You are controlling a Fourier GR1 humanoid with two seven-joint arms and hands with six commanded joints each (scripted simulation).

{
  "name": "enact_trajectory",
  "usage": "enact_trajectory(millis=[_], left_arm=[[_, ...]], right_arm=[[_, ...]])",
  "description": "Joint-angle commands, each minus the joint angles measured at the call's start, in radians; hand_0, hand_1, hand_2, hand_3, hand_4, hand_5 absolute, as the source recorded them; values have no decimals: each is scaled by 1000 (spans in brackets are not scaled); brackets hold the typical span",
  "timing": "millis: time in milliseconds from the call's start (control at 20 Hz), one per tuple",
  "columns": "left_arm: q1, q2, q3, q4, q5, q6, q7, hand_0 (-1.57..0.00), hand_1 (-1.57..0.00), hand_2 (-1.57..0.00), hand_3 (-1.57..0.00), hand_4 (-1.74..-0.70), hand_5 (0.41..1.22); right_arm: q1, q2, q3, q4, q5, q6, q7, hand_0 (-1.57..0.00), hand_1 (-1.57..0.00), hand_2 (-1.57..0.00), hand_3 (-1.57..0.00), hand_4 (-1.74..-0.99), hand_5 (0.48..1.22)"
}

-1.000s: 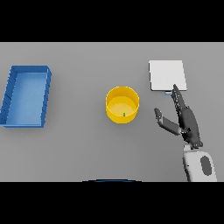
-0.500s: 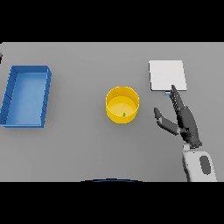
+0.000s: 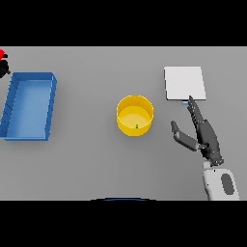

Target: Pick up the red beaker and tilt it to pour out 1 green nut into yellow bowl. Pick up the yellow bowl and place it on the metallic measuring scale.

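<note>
The yellow bowl (image 3: 135,115) stands at the table's middle with one small green nut (image 3: 137,126) inside it. To its right, apart from it, my right hand (image 3: 205,135) is open, fingers straight and pointing up toward the metallic scale (image 3: 184,83), thumb spread toward the bowl. The scale is a flat pale square at the back right. At the far left edge a sliver of the red beaker (image 3: 1,53) shows, with a dark part of my left hand (image 3: 4,67) just below it. How that hand holds it is cut off.
A blue open bin (image 3: 29,105) lies at the left side of the table, just right of the beaker sliver.
A bit of the red beaker and my left hand has come into view at the far left edge. My right hand has hardly moved.
</note>
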Motion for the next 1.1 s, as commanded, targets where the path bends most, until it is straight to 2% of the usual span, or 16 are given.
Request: enact_trajectory(millis=[0,50,100,200,250,350,400,450,550,650,800,1050], left_arm=[[13,10,-20,-12,23,24,1,-1571,-1571,-1571,-1326,-1738,1190],[24,21,-36,-35,42,51,-1,-1571,-1571,-1571,-1319,-1737,1146],[40,30,-53,-68,63,68,-1,-1571,-1571,-1571,-1369,-1682,1106],[66,46,-88,-121,97,91,0,-1571,-1571,-1571,-1442,-1588,962],[75,57,-101,-148,115,96,-1,-1571,-1571,-1571,-1273,-1502,896],[94,82,-126,-192,148,75,2,-1571,-1571,-1571,-935,-1253,810],[109,99,-115,-244,175,56,0,-1571,-1520,-1410,-852,-1135,779],[123,110,-103,-286,206,37,-11,-1437,-1291,-1163,-715,-1046,757],[133,128,-92,-320,240,-10,-28,-982,-830,-747,-464,-922,716],[139,137,-100,-337,246,-40,-30,-628,-531,-478,-297,-851,688],[121,143,-130,-342,228,-68,2,-321,-271,-244,-151,-794,659],[104,147,-157,-314,211,-88,2,-105,-88,-79,-49,-746,655]], right_arm=[[-16,-2,-9,14,-7,0,6,1,1,1,1,-1332,723],[-8,7,1,7,0,-3,-5,1,1,1,1,-1335,725],[-14,7,-2,8,-2,-6,4,1,1,1,1,-1336,727],[-14,1,-3,9,8,-13,-1,1,1,1,1,-1326,728],[-9,-2,-3,-2,5,-9,-12,1,1,1,1,-1326,730],[-24,2,-1,4,7,-13,4,1,1,1,1,-1327,730],[-21,-1,-3,2,4,-10,2,1,1,1,1,-1325,731],[-21,1,-2,14,9,-14,9,1,1,1,1,-1320,731],[-20,-4,-6,12,2,-6,0,1,1,1,1,-1321,727],[-7,-4,-3,-2,2,-7,-7,1,1,1,1,-1321,725],[-18,-3,-5,8,-1,-6,4,1,1,1,1,-1315,724],[-15,-5,0,7,20,-18,5,1,1,1,1,-1300,717]])
